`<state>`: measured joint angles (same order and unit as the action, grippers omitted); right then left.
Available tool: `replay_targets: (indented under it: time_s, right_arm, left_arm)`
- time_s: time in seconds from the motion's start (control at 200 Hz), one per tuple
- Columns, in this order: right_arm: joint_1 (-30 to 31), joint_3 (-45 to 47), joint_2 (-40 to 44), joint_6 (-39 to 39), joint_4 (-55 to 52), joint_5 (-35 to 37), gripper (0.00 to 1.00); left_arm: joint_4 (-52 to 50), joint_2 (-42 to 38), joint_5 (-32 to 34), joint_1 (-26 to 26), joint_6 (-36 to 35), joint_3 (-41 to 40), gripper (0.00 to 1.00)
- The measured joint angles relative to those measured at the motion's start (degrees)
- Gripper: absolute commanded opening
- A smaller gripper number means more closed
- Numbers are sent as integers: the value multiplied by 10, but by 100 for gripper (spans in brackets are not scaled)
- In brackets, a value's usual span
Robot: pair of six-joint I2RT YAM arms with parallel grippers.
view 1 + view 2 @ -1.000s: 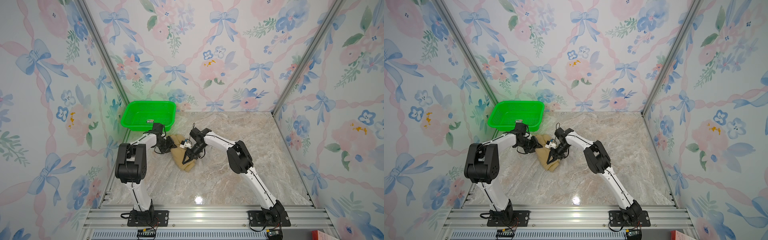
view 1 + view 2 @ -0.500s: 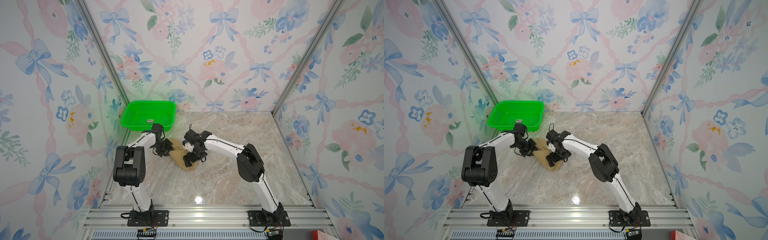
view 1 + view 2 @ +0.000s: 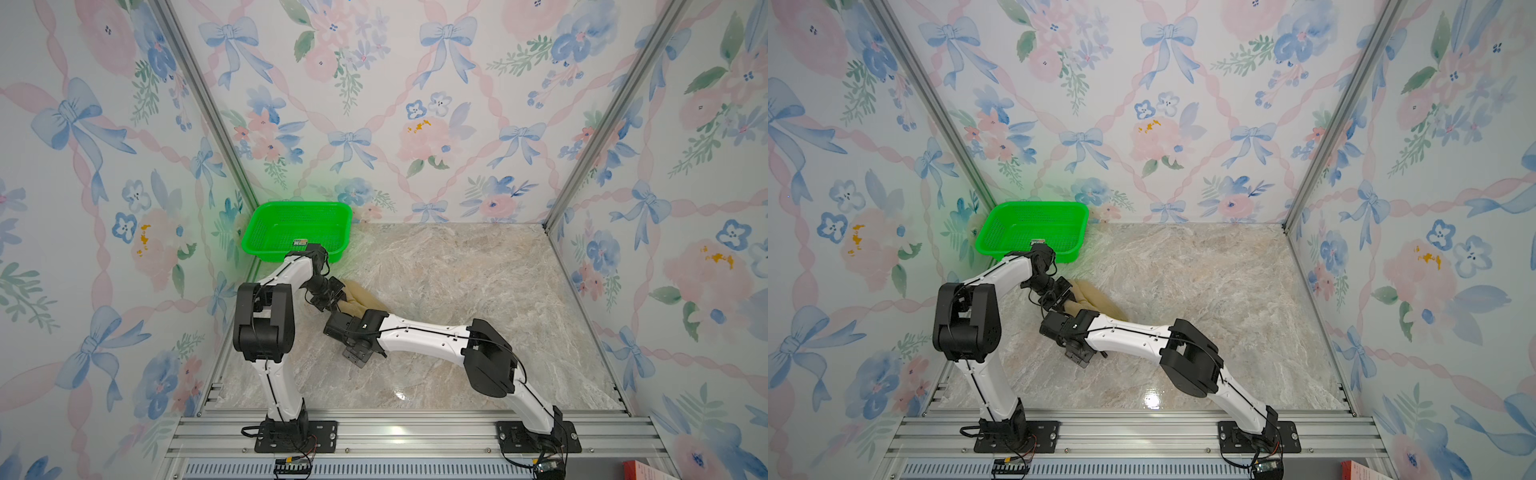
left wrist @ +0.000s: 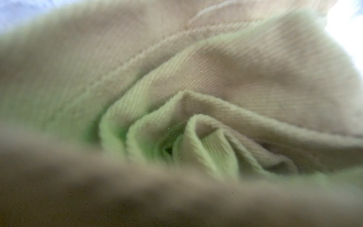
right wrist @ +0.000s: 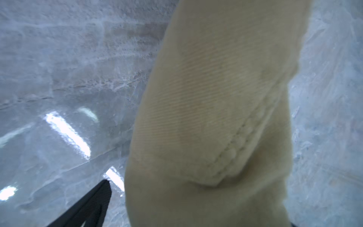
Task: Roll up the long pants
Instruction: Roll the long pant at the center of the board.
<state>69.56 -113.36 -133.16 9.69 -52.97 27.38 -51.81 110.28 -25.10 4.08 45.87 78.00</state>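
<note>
Top views both show a green basket (image 3: 291, 204) in the back left corner of the desk (image 3: 457, 291), with a small label (image 3: 300, 242) inside by its near wall; the print is too small to read. Just in front of it, the long pants (image 3: 363, 296) lie rolled into a tan bundle. The left pincer (image 3: 332, 297) presses into one end; whether it grips, I cannot tell. The right pincer (image 3: 354, 353) stands wide, one black finger (image 5: 92, 204) just beside the roll.

Rear-left of table (image 3: 457, 282).
Basket (image 3: 270, 254) in the corner; long pants (image 3: 362, 296) lie just in front, slightly rightward.
</note>
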Motion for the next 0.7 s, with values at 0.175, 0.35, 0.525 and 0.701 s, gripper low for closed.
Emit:
replay_targets:
  time_s: [0.175,0.35,0.525,0.701]
  right_arm:
    - [5,-4,-4,1,-23,96,100]
    - [25,-4,21,-10,-29,158,100]
    - [63,-5,38,-14,-26,193,100]
    - [82,-41,10,-14,-33,214,100]
  left_arm:
    - [-5,3,-15,-2,-2,2,0]
    - [-19,12,-33,-2,-2,9,0]
    - [-46,31,-42,-2,-4,32,0]
    - [-57,37,-43,-3,-4,43,0]
